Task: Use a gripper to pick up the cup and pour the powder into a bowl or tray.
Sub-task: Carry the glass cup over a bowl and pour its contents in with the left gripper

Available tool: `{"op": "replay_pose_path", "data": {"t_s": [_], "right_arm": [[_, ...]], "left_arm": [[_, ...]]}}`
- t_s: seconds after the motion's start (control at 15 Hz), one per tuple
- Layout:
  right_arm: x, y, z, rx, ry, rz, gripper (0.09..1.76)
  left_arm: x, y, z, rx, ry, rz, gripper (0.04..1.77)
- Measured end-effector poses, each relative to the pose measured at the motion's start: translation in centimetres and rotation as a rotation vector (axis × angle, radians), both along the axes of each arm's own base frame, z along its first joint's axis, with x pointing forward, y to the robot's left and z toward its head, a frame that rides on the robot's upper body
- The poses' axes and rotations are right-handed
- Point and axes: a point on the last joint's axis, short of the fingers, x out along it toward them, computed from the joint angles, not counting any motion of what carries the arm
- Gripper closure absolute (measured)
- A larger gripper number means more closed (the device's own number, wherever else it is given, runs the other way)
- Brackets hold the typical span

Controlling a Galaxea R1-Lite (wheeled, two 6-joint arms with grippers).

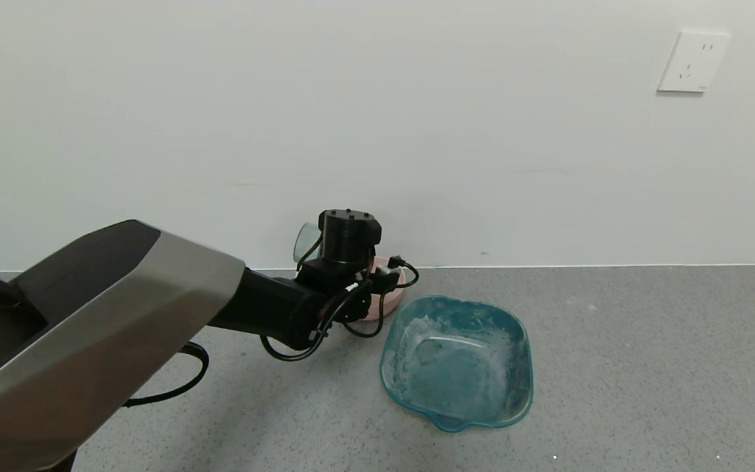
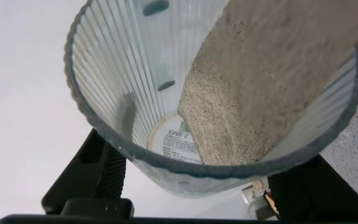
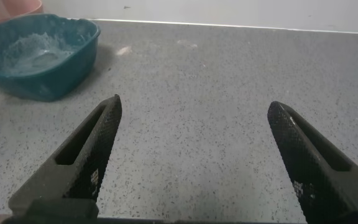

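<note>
Left gripper (image 2: pixel 191 186) jaws pinch the cup (image 2: pixel 216 93), one black finger (image 2: pixel 107 168) on each side of the ribbed clear wall, low in the left wrist frame. Cup is tipped over on its side, mouth toward the camera; a label shows through its base. Powder (image 2: pixel 229 118) lies heaped along the lower right inner wall, pale and grainy, reaching toward the rim.

In the head frame the left gripper (image 1: pixel 345 252) sits just left of center, against the back wall, with the cup (image 1: pixel 305 241) sticking out to its upper left, tilted. The pink bowl (image 1: pixel 384 298) is right below and behind the wrist, mostly hidden by the wrist and looped black cables; only its right edge shows. Whether powder is falling into it cannot be told. Left arm (image 1: pixel 102 328) runs in from the lower left corner, silver and black.

Teal tray (image 1: pixel 459 360) sits at center right, just beside the bowl, dusted white inside, spout toward the bottom of the frame.

Right gripper (image 3: pixel 191 155) hangs over bare surface, jaws spread wide, nothing between them; teal tray (image 3: pixel 42 56) at the upper left of that frame.

Surface is a grey speckled countertop (image 1: pixel 646 367). Plain white wall (image 1: pixel 417 131) behind, white wall socket (image 1: pixel 692 62) at upper right.
</note>
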Motion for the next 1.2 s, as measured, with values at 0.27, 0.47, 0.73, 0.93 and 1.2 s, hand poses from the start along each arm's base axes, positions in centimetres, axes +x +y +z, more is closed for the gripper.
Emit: {"op": "replay_pose_path", "data": {"t_s": [0.27,0.47,0.73,0.93,1.2], "right_arm": [[0.00,0.00,0.00,0.000,0.000,-0.001,0.14],[0.00,0.00,0.00,0.000,0.000,0.000,0.14],[0.00,0.00,0.00,0.000,0.000,0.000,0.14],[0.00,0.00,0.00,0.000,0.000,0.000,0.14],[0.00,0.00,0.00,0.000,0.000,0.000,0.14]], "left_arm": [[-0.03,0.02,0.07,0.014,0.003,-0.001,0.53],[-0.06,0.03,0.07,0.024,0.003,0.013,0.53],[-0.17,-0.14,0.10,0.036,0.006,0.011,0.53],[-0.23,-0.18,0.08,0.047,0.008,0.019,0.53],[-0.32,-0.22,0.04,0.065,0.011,0.037,0.53]]}}
